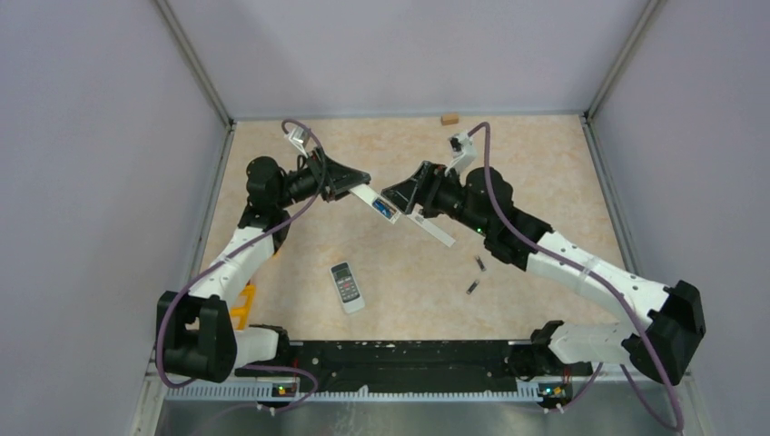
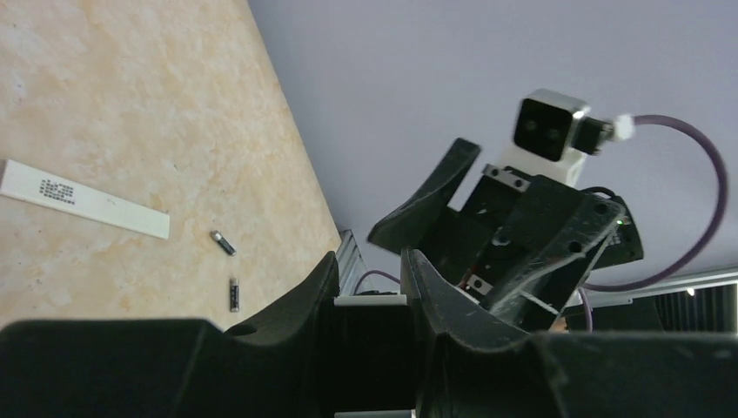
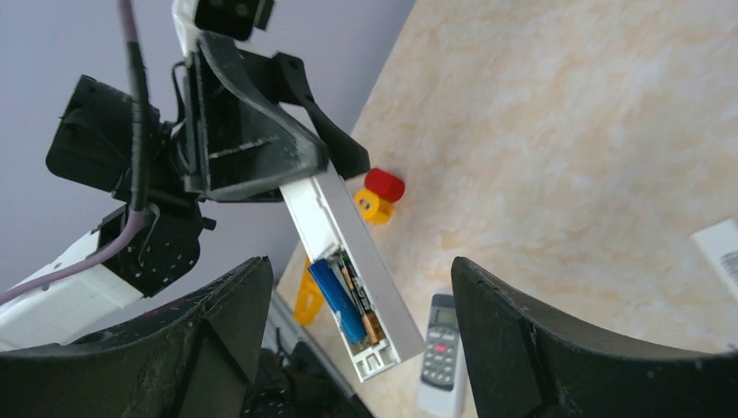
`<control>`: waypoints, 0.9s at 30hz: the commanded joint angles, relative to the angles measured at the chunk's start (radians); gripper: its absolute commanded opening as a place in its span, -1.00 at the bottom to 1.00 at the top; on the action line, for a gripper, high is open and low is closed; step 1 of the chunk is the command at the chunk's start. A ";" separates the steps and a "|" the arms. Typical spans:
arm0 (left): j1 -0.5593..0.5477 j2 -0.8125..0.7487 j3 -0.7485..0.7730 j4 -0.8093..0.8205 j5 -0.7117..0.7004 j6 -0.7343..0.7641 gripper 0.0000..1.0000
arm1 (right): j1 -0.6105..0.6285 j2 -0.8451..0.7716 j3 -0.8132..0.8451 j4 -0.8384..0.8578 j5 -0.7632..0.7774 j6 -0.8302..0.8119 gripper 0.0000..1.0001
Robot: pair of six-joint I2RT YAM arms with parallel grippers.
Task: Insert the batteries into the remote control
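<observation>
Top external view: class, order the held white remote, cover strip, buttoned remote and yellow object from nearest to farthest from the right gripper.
From the right gripper:
1. White remote, held just left of it.
2. Cover strip, just right.
3. Buttoned remote, centre table.
4. Yellow object, far left.

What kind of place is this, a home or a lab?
Most likely a robot test cell in a lab: a left arm and right arm bolted to one rail, with plain panel walls on metal posts closing in the tabletop.
</observation>
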 commanded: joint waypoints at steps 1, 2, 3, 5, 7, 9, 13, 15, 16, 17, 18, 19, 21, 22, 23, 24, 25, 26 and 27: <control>0.005 -0.021 -0.003 0.071 -0.025 0.044 -1.00 | -0.026 0.047 -0.086 0.156 -0.146 0.308 0.53; 0.004 -0.023 -0.003 0.070 -0.026 0.048 -1.00 | -0.026 0.054 -0.099 0.190 -0.159 0.331 0.54; 0.005 -0.026 -0.005 0.069 -0.027 0.053 -1.00 | -0.027 0.058 -0.108 0.219 -0.168 0.351 0.55; 0.005 -0.030 -0.006 0.063 -0.032 0.063 -1.00 | -0.030 0.068 -0.128 0.276 -0.186 0.387 0.57; 0.005 -0.034 -0.009 0.059 -0.037 0.069 -1.00 | -0.032 0.084 -0.131 0.322 -0.205 0.414 0.58; 0.005 -0.038 -0.011 0.058 -0.037 0.074 -1.00 | -0.035 0.101 -0.131 0.346 -0.218 0.437 0.58; 0.004 -0.046 -0.013 0.051 -0.039 0.089 -1.00 | -0.037 0.126 -0.137 0.385 -0.234 0.464 0.59; 0.005 -0.050 -0.012 0.038 -0.040 0.104 -1.00 | -0.036 0.132 -0.144 0.402 -0.240 0.471 0.59; 0.005 -0.053 -0.012 0.031 -0.041 0.110 -1.00 | -0.037 0.134 -0.146 0.408 -0.240 0.473 0.59; 0.005 -0.054 -0.012 0.028 -0.039 0.117 -1.00 | -0.037 0.136 -0.148 0.410 -0.241 0.476 0.59; 0.005 -0.055 -0.011 0.027 -0.038 0.121 -1.00 | -0.037 0.139 -0.150 0.414 -0.242 0.478 0.59; 0.005 -0.057 -0.012 0.026 -0.037 0.126 -1.00 | -0.037 0.142 -0.151 0.418 -0.243 0.479 0.59; 0.005 -0.063 -0.015 0.025 -0.033 0.139 -1.00 | -0.038 0.146 -0.156 0.434 -0.244 0.480 0.59; 0.004 -0.068 -0.018 0.024 -0.033 0.148 -1.00 | -0.037 0.149 -0.157 0.440 -0.245 0.479 0.59; 0.004 -0.074 -0.021 0.023 -0.034 0.158 -1.00 | -0.038 0.152 -0.158 0.444 -0.246 0.480 0.59; 0.004 -0.082 -0.024 0.018 -0.037 0.168 -1.00 | -0.037 0.155 -0.159 0.445 -0.246 0.481 0.59; 0.004 -0.088 -0.026 0.013 -0.038 0.179 -1.00 | -0.038 0.157 -0.159 0.448 -0.248 0.481 0.59; 0.003 -0.092 -0.029 0.005 -0.040 0.191 -1.00 | -0.037 0.159 -0.160 0.451 -0.248 0.482 0.59; 0.004 -0.096 -0.030 0.000 -0.040 0.201 -1.00 | -0.038 0.164 -0.161 0.454 -0.249 0.484 0.59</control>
